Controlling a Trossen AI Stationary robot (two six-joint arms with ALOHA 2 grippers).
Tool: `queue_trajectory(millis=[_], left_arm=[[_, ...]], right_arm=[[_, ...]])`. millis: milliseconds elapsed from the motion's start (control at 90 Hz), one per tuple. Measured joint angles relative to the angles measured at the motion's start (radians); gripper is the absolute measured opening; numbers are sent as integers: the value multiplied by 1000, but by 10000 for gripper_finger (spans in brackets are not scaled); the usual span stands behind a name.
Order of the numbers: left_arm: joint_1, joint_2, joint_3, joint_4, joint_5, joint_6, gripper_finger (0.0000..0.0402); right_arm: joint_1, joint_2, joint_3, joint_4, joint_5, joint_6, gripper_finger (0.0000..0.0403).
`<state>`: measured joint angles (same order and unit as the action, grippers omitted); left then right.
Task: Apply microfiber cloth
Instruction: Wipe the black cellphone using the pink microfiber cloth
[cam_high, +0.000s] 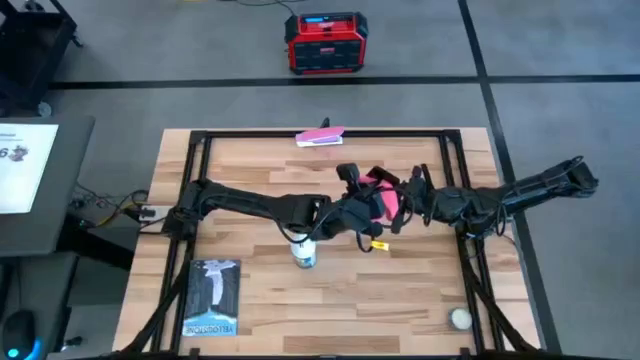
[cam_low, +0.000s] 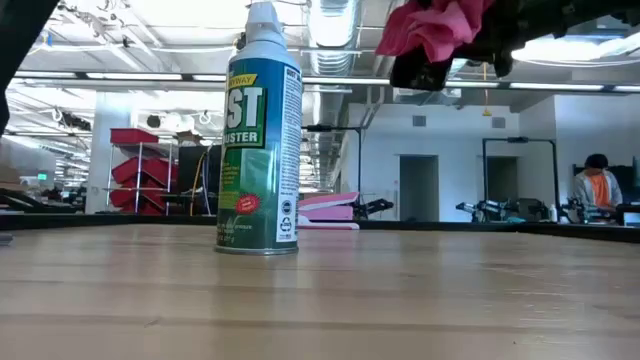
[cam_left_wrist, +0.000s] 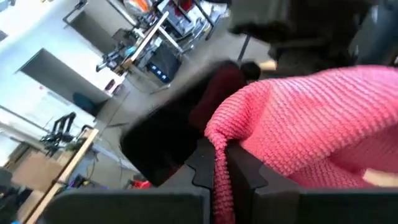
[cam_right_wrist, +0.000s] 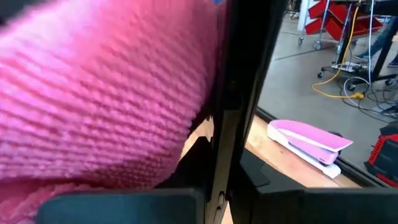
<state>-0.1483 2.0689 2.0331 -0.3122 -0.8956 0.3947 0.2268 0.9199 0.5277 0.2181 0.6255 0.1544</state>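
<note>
the microfiber cloth (cam_high: 382, 198) is off the table, bunched up in the air over the middle of the table (cam_high: 400, 300), between the 2 grippers that meet there. the left gripper (cam_left_wrist: 221, 168) has its fingers pinched on a hanging fold of the cloth. the right gripper (cam_right_wrist: 227, 162) is clamped on a thin dark slab, apparently the phone (cam_right_wrist: 239, 74), held edge-on with the cloth pressed against one face. so the cloth lies directly at both end effectors, touching each, neither arm nearer. my judgement: the wipe turns on the cloth staying flat on that face. the spray can (cam_high: 304, 252) stands below, just beside the left arm; the stapler (cam_high: 320, 137) sits at the far edge.
</note>
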Motion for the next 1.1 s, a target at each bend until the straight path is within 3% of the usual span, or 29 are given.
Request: queue_trajectory(millis=[344, 1100], left_arm=[[3, -9, -2, -36, 26, -28, 0], [9, -14, -284, 44, 20, -279, 0]], right_arm=[[0, 3, 0, -24, -13, 0, 14], [7, 5, -5, -53, 5, -13, 13]])
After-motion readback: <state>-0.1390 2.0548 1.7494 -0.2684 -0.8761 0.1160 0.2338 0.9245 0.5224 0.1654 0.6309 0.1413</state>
